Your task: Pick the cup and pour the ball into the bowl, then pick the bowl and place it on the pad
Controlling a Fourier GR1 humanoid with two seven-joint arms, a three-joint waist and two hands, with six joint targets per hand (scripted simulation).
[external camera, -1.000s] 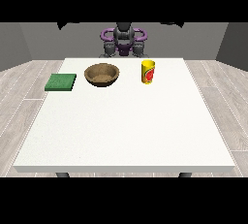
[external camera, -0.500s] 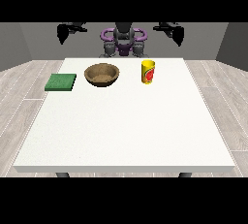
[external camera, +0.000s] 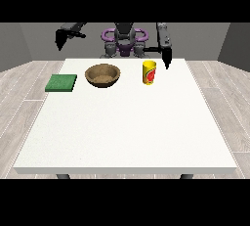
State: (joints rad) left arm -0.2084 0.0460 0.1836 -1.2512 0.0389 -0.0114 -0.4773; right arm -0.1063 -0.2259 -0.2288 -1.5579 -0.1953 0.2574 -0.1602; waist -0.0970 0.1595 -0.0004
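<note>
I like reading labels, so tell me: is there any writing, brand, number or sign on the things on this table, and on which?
Yellow cup: it carries a red patch on its side, but it is too small to tell whether it holds any letters.
Wooden bowl: no text.
Green pad: no text.
White table: no text.
Nothing readable anywhere.

Robot at the far end w/ both arms raised and spread. The robot hand at the view's right [external camera: 167,59] hangs from a forearm angled steeply down, approx. vertical, fingers pointing down. The robot hand at the view's left [external camera: 60,39] is held out wide and higher, forearm near level, hand drooping at the wrist.
</note>
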